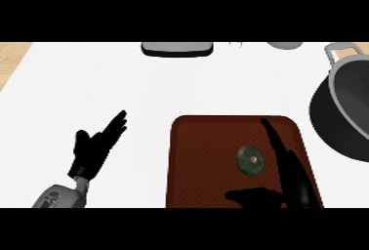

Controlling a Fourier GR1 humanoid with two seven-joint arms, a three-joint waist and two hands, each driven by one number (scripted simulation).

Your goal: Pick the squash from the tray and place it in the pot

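Head view: squash (pixel 251 159) lies on the brown tray (pixel 202 161), just left of the right hand (pixel 284 161), whose straight fingers extend over the tray without touching it. Pot (pixel 338 114) stands right of that hand. Left hand (pixel 97 146) rests open, well left of the tray

The squash (pixel 251 159) is dark green with a pale speckle, on a reddish-brown tray (pixel 202 166). Right of the tray, the pot (pixel 346 112) is dark grey; the counter (pixel 86 88) is white.
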